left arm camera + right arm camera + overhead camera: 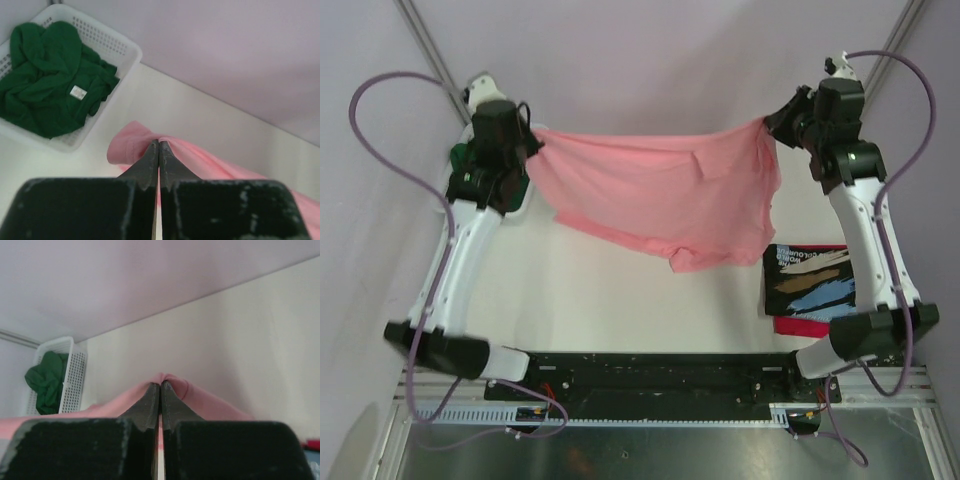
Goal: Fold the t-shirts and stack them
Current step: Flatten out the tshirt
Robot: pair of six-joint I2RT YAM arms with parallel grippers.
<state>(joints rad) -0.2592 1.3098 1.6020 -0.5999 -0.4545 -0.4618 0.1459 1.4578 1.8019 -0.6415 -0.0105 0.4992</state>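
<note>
Folded tees lie at the near right of the white table (620, 310), about four o'clock in the overhead view. A black t-shirt (808, 282) with blue-and-tan print rests flat on top of a red t-shirt (798, 326), whose edge shows along its near side.

Beyond them, across the middle of the table, a salmon-pink t-shirt (660, 190) hangs spread like a banner between the two arms. Its top edge is pulled nearly straight from ten o'clock to two o'clock, and its lower part droops in folds toward the table. Whether the cloth touches the surface cannot be told.

The left gripper (159, 144) is clamped tight on one upper corner of the pink shirt, fingers pressed together with fabric bunched at their tips. The right gripper (160, 385) pinches the opposite corner the same way, jaws closed on a small fold of cloth.

Farthest back, at ten o'clock just beside the left gripper, a white mesh basket (127, 50) holds a crumpled dark green t-shirt (45, 80) with a small white label showing.
</note>
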